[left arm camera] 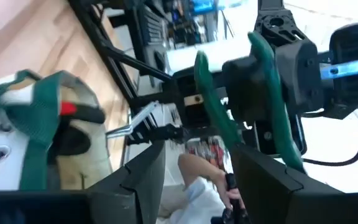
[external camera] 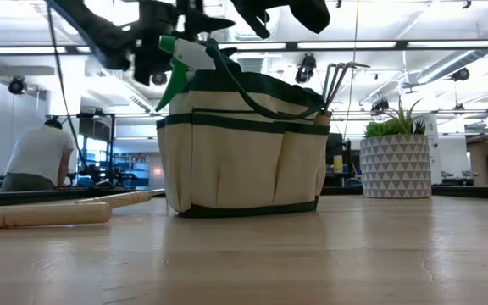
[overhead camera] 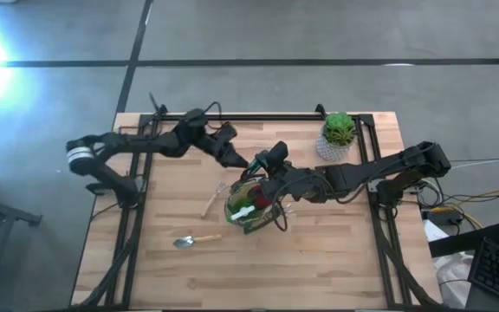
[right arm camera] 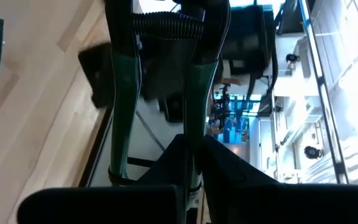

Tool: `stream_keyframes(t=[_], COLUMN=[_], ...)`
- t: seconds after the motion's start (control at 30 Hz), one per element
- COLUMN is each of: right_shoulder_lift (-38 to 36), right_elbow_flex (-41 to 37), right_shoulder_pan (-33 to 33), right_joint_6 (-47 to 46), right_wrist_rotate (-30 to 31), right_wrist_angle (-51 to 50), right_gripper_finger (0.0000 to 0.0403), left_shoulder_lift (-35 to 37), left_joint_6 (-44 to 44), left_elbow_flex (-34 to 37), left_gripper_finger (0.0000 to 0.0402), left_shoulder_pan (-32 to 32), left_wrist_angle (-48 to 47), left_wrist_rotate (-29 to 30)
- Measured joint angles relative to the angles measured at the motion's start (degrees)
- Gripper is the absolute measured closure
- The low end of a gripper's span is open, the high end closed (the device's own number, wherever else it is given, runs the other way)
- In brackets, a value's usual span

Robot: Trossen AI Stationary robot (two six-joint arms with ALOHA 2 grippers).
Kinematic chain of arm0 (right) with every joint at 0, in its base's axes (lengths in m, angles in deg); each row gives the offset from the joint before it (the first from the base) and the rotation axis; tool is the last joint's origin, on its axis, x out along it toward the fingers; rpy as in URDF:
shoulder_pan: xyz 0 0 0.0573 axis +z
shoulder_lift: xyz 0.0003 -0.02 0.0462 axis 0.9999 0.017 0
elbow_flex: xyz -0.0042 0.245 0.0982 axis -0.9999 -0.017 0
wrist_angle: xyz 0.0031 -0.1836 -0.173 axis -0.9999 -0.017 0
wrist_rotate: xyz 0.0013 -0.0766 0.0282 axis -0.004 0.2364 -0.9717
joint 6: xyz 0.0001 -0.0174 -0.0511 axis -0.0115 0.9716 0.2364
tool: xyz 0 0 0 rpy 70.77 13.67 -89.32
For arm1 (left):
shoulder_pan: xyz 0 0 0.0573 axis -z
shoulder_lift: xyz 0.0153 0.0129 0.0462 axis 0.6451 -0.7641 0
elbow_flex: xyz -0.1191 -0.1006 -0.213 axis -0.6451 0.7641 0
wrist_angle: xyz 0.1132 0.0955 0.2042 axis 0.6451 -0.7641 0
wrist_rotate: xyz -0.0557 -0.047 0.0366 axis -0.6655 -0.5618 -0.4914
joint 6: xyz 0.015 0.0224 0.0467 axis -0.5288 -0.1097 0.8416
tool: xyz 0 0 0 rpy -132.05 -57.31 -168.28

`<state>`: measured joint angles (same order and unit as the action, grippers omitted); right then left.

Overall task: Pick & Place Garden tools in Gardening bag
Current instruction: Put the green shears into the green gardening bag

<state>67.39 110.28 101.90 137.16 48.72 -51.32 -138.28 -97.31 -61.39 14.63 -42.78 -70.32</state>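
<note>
The olive-tan gardening bag (overhead camera: 251, 205) stands on the table (overhead camera: 319, 260). It holds a white-and-green spray bottle (external camera: 185, 52), a red piece (left arm camera: 68, 109) and a metal rake (external camera: 339, 76). My right gripper (overhead camera: 264, 170) is shut on green-handled pruning shears (right arm camera: 201, 81) just above the bag's far rim. My left gripper (overhead camera: 241, 162) is open and empty beside it, on the far left of the bag; its fingers (left arm camera: 138, 180) frame the shears (left arm camera: 269, 87) from a distance. A wooden-handled fork (overhead camera: 214, 198) and a metal trowel (overhead camera: 194, 240) lie flat on the table left of the bag. My right gripper pinches one green handle of the shears (right arm camera: 194, 146) between its two fingers. The other handle (right arm camera: 118, 124) passes outside the fingers. The handles run on ahead of the fingers to the coil spring (right arm camera: 166, 25). The shears are lifted clear of the table.
A green plant in a white patterned pot (overhead camera: 337, 137) stands at the table's far right. There is bare wood along the near edge. A person (external camera: 36, 157) sits in the room beyond the table.
</note>
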Motion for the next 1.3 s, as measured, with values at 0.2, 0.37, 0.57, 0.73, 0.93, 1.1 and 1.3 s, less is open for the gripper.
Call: stream_keyframes(t=[0.2, 0.37, 0.57, 0.73, 0.93, 1.1, 1.3], right_shoulder_lift=[0.00, 0.18, 0.31, 0.31, 0.31, 0.31, 0.31], right_elbow_flex=[-0.04, -0.09, -0.22, -0.35, -0.43, -0.50, -0.50], right_shoulder_pan=[0.84, 0.84, 0.84, 0.85, 0.89, 0.85, 0.84], right_joint_6=[1.13, 2.42, 2.59, 1.76, 0.88, 0.81, -1.41], right_wrist_rotate=[-0.03, -0.07, -0.20, -0.19, -0.19, -0.15, -1.74], right_wrist_angle=[0.00, 0.02, 0.00, -0.45, -0.74, -0.90, -3.43], right_gripper_finger=[0.0389, 0.0389, 0.0389, 0.0389, 0.0389, 0.0389, 0.0389], left_shoulder_lift=[-5.12, -6.54, -6.69, -6.46, -6.39, -6.11, -6.11], left_joint_6=[-0.84, -2.28, -3.14, -3.42, -5.59, -5.85, -5.87], left_elbow_flex=[-4.70, -5.85, -7.30, -9.32, -10.51, -10.38, -10.26], left_gripper_finger=[0.0216, 0.0216, 0.0216, 0.0216, 0.0216, 0.0216, 0.0216], left_shoulder_pan=[0.00, 0.02, 0.09, 0.42, 0.52, 0.57, 0.52], left_wrist_angle=[0.04, 0.07, 0.07, 0.01, 0.07, 0.03, 0.06], left_wrist_rotate=[-3.90, -6.54, -8.21, -10.01, -13.73, -14.65, -14.71])
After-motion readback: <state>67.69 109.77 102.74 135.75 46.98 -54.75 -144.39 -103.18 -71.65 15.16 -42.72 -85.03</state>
